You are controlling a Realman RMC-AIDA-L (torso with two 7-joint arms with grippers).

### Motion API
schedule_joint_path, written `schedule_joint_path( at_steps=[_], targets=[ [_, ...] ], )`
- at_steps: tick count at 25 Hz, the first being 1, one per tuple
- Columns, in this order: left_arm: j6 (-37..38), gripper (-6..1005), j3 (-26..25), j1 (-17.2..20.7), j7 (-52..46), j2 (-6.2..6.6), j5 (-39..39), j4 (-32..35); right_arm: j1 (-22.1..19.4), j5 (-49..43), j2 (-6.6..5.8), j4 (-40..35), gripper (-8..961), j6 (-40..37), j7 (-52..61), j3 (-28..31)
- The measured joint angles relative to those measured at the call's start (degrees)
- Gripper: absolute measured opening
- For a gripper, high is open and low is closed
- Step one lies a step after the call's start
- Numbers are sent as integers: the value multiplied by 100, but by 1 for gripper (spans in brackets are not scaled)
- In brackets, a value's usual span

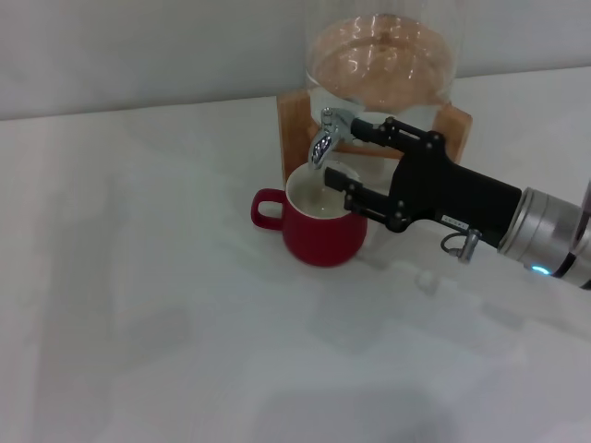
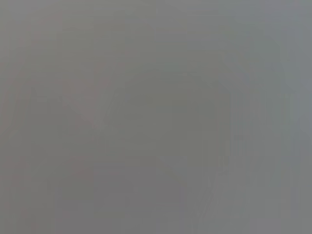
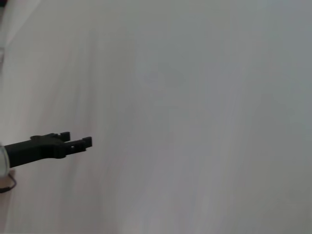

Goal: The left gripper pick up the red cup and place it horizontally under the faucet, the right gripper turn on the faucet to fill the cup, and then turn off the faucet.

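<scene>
1. You have the red cup (image 1: 319, 224) standing upright on the white surface (image 1: 138, 305), its mouth directly under the spout of the faucet (image 1: 325, 138), so whatever runs out should land inside. The loop handle points toward the robot's left, away from the arm at work.
2. The faucet juts from the foot of the glass jar (image 1: 380, 57), which sits raised on a wooden stand (image 1: 294, 138); that lift is what leaves room for the cup beneath.
3. Your right gripper (image 1: 349, 159) reaches in from the right, arm stretched low and nearly level over the surface. Its jaws stand parted: the upper finger lies against the faucet's lever side, the lower one just over the cup's rim.
4. I judge this to be the tap-working step; whether water is running you cannot tell, though the cup's inside looks pale and possibly wet.
5. Your left gripper is out of sight in the head view, and its wrist camera shows only blank grey.
</scene>
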Motion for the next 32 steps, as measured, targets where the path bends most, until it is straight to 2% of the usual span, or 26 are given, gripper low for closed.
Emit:
schedule_joint_path(
  at_steps=[12, 23, 32],
  targets=[
    [0, 861, -13, -9, 15, 10, 0, -13, -66, 41, -9, -119, 638, -41, 92, -55],
    [9, 862, -3, -8, 14, 18, 0, -14, -371, 217, -35, -288, 638, -42, 99, -18],
    [28, 862, -27, -8, 18, 18, 0, -21, -390, 179, -17, -312, 638, -37, 101, -59]
  ],
)
